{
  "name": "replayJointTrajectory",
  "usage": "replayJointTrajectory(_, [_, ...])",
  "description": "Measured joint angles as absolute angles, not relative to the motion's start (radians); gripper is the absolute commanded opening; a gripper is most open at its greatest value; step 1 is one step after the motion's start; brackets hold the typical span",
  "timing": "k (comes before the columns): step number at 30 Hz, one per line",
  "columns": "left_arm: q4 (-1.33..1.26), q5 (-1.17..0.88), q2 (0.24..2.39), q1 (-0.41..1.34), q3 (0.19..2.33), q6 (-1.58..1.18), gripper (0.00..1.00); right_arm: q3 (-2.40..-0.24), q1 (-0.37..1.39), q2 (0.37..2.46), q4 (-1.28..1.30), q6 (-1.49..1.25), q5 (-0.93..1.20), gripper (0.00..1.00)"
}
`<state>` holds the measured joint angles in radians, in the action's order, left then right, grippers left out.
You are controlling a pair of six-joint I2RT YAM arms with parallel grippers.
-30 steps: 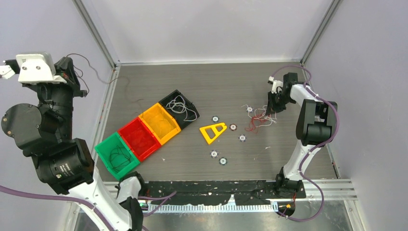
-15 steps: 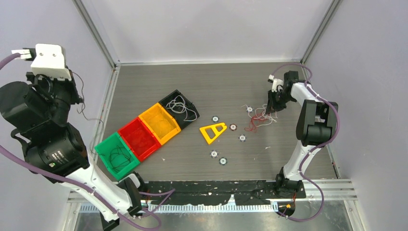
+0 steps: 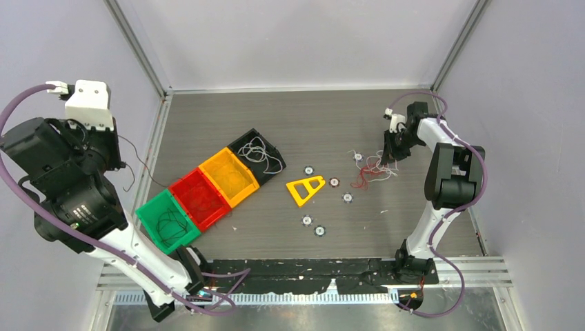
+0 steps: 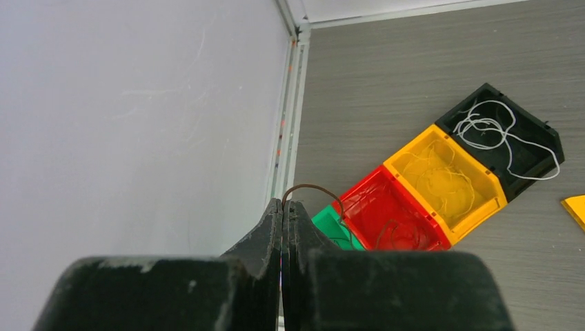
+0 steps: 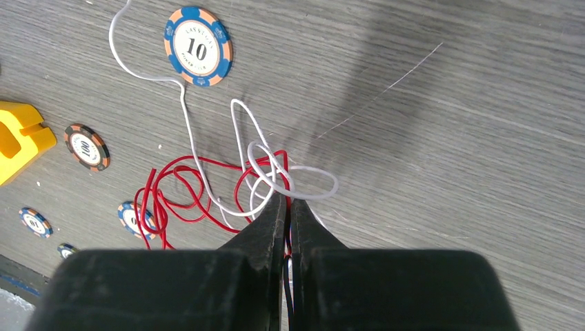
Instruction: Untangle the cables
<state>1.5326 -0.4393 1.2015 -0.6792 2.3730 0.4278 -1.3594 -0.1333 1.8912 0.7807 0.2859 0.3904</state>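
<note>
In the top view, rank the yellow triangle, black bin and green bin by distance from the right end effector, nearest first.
1. Yellow triangle, left of the right end effector.
2. Black bin, farther left.
3. Green bin, far left, toward the near edge.

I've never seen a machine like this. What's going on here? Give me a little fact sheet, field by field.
Left hand: shut on a thin dark cable, raised beside the left wall
Right hand: shut on the red and white tangle on the table
Black bin: white cable
Yellow bin: yellow cable
Red bin: red cable
Green bin: black cable
Loose items: poker chips, yellow triangular frame
</note>
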Motion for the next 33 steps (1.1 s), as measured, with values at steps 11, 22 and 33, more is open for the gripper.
replayJointTrajectory(11, [1.501,-0.435,1.233,-0.788,2.492,0.453,0.00,-1.365,-0.125,1.889,0.794,0.286,0.390,0.08])
replayJointTrajectory(22, [1.314,-0.373,1.188,-0.788,2.443,0.453,0.00,-1.373,-0.099,1.889,0.797,0.285,0.385,0.09])
replayJointTrajectory(33, [1.192,-0.329,1.269,-0.790,2.449,0.465,0.00,-1.395,-0.074,1.889,0.812,0.281,0.376,0.09])
